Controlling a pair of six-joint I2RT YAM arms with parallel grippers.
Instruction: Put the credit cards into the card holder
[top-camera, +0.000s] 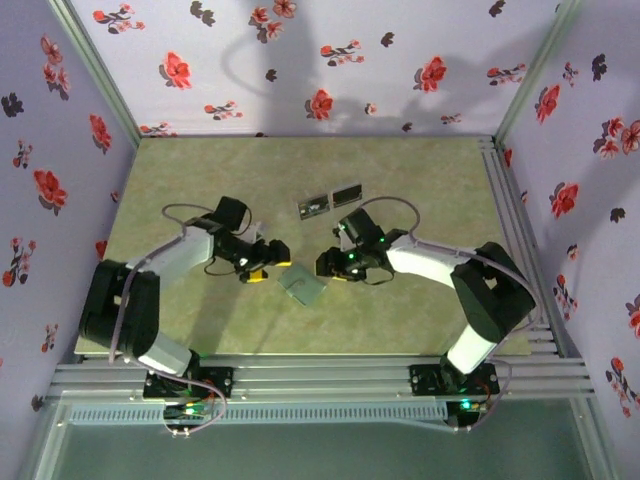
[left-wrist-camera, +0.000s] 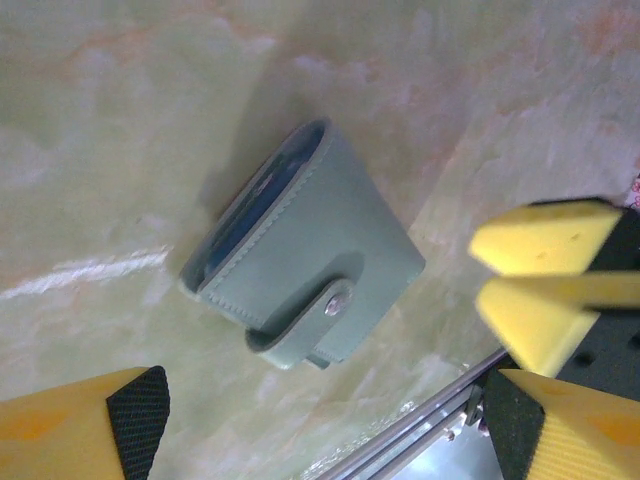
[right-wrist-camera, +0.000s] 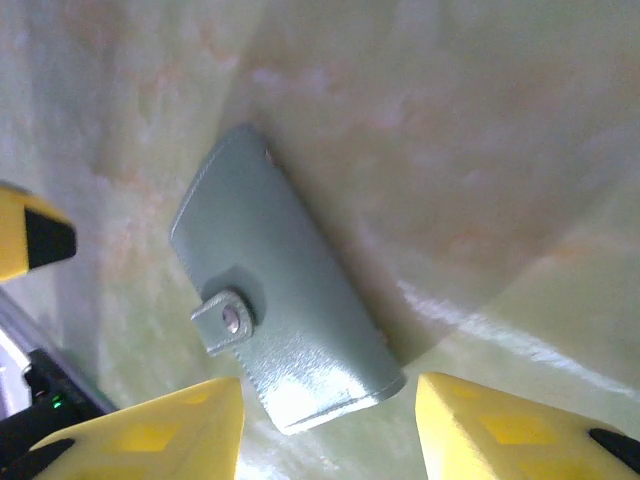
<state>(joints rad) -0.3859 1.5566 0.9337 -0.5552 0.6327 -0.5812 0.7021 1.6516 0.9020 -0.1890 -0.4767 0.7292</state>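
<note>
Floral-print walls with red and dark blossoms close in a pale green marbled counter (top-camera: 180, 180). On the left side, the left arm (top-camera: 175, 255) reaches toward the middle. Its end effector (top-camera: 268, 262) is open; in the left wrist view its yellow fingers (left-wrist-camera: 80, 430) sit far apart at the bottom corners.

Just right of it, the card holder (top-camera: 302, 284) lies flat on the counter between the two end effectors and a little nearer the arm bases than they are. It is folded closed, grey-teal, with a strap tab (left-wrist-camera: 335, 300) carrying a small metal snap. A dark blue lining shows at one edge in the left wrist view.

Farther back, toward the rear wall, two dark credit cards (top-camera: 314, 206) with pale marks lie side by side, well apart from the holder.

To the right, the right end effector (top-camera: 328, 265) is open too, with its yellow fingers (right-wrist-camera: 150, 435) spread either side of the holder's near end. The right arm (top-camera: 440, 265) bends back toward its base.
</note>
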